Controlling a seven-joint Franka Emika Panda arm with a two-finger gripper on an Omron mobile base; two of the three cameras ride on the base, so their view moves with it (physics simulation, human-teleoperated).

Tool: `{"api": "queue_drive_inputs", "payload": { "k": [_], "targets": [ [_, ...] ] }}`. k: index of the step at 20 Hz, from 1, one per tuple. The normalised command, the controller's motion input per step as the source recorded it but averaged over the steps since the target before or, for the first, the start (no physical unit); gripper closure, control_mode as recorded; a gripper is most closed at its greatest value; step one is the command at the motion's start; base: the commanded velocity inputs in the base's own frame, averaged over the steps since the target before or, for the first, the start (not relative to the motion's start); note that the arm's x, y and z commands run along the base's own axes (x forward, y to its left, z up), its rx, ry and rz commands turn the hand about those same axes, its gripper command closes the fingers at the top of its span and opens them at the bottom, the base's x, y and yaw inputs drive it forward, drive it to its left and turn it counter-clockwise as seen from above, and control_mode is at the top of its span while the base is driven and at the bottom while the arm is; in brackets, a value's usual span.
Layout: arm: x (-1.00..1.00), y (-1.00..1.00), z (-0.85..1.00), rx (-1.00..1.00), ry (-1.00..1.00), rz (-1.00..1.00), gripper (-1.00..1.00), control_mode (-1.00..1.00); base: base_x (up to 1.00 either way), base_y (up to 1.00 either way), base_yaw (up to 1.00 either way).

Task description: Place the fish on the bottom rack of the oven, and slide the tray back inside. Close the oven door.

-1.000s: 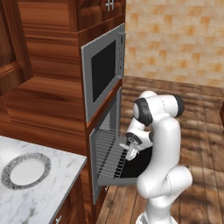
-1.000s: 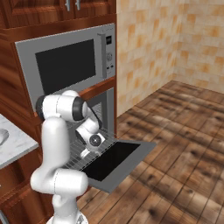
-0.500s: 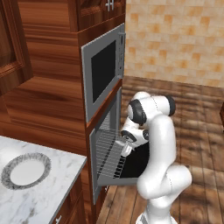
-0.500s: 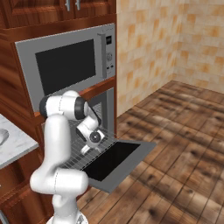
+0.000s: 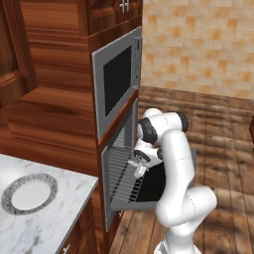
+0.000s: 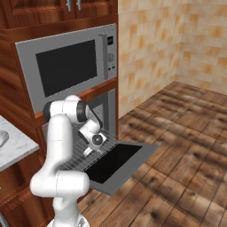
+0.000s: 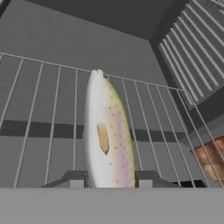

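Above bottom rack (image 7: 48,131), fish (image 7: 106,135) lengthwise, head twd oven (image 7: 100,39) back.

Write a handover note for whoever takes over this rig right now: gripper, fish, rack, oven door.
Gripper: shut on the fish, which hangs over the pulled-out bottom rack; whether the fish touches the bars I cannot tell.
Oven door: folded down, open.
Done: fish brought over the rack.
Left: release the fish onto the rack, slide the rack in, close the door.
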Motion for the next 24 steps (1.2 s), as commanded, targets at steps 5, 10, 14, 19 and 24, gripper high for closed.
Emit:
{"api": "queue_drive_inputs", "payload": {
  "k": [5, 10, 14, 19, 24],
  "targets": [
    [0.36, 0.21, -0.36, 0.0, -0.01, 0.0, 1.0, -1.0, 0.0, 0.0, 0.0],
    [0.22, 0.06, -0.4, 0.0, 0.0, 0.0, 1.0, -1.0, 0.0, 0.0, 0.0],
    [0.21, 0.0, -0.4, 0.0, 0.0, 0.0, 1.0, -1.0, 0.0, 0.0, 0.0],
    [0.26, 0.07, -0.22, 0.0, 0.0, 0.0, 1.0, -1.0, 0.0, 0.0, 0.0],
    [0.09, 0.01, -0.04, 0.0, 0.0, 0.0, -1.0, -1.0, 0.0, 0.0, 0.0]
  ]
}}
